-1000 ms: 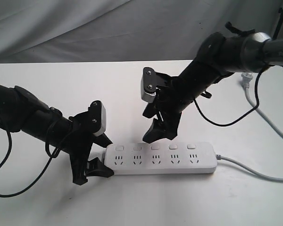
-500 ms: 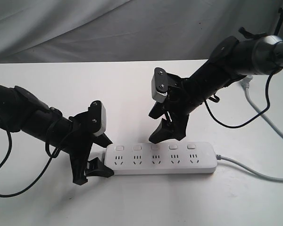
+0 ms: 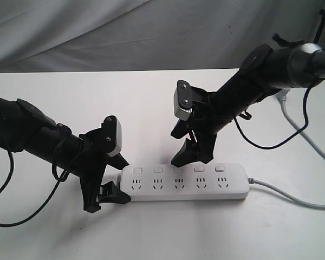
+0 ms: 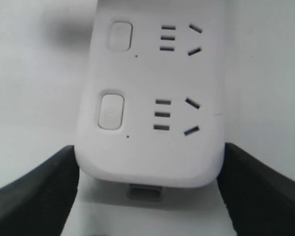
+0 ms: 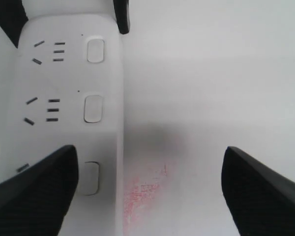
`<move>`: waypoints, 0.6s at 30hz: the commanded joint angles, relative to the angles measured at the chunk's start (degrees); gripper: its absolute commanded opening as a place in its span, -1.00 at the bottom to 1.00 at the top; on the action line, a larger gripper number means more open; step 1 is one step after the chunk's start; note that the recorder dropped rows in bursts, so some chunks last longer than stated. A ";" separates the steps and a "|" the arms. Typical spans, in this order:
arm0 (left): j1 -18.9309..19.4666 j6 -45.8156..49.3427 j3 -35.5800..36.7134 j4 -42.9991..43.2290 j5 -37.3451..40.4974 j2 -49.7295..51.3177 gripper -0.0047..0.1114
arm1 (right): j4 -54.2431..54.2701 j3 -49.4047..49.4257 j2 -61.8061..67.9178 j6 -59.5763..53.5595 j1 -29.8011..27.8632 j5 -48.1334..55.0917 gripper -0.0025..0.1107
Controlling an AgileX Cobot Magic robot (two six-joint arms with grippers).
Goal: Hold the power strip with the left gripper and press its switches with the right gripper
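Right end effector [image 3: 192, 157] farther along the power strip [image 3: 233, 184] (a small sideways shift)

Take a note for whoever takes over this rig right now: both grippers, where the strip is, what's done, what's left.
Left gripper: closed on the strip at the end away from the cord, a finger against each side.
Right gripper: wide open, empty, tips low over the strip's far edge by the middle switch.
Strip: flat on the table.
Done: the hold looks set.
Left: pressing the switches; which ones are already pressed cannot be told.
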 commanded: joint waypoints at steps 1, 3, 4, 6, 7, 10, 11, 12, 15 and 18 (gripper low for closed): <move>-0.26 0.04 -0.34 -0.42 -0.79 0.14 -0.92 | 0.24 0.33 0.73 -0.76 -0.30 -0.78 0.35; -0.26 0.04 -0.34 -0.42 -0.79 0.14 -0.92 | 0.09 0.33 0.85 -0.76 -0.30 -0.96 0.35; -0.26 0.04 -0.34 -0.42 -0.79 0.14 -0.92 | 0.09 0.33 0.84 -0.76 -0.20 -0.96 0.35; -0.26 0.04 -0.34 -0.42 -0.79 0.14 -0.92 | -0.02 0.33 1.12 -0.76 -0.20 -0.96 0.35; -0.26 0.04 -0.34 -0.42 -0.79 0.14 -0.92 | -0.02 0.33 1.26 -0.76 -0.20 -0.96 0.35; -0.26 0.04 -0.34 -0.42 -0.79 0.14 -0.92 | -0.30 0.33 2.47 -1.27 -0.20 -1.70 0.35; -0.26 0.04 -0.34 -0.42 -0.79 0.14 -0.92 | -0.60 0.33 2.71 -1.27 -0.20 -2.31 0.35; -0.26 0.04 -0.34 -0.42 -0.79 0.14 -0.92 | -1.01 0.33 3.22 -1.27 -0.20 -2.48 0.35; -0.26 0.04 -0.34 -0.42 -0.79 0.14 -0.92 | -2.22 0.33 3.45 -1.12 -0.20 -3.02 0.35; -0.26 0.04 -0.34 -0.42 -0.79 0.14 -0.92 | -2.58 0.33 3.45 -0.93 -0.20 -3.15 0.35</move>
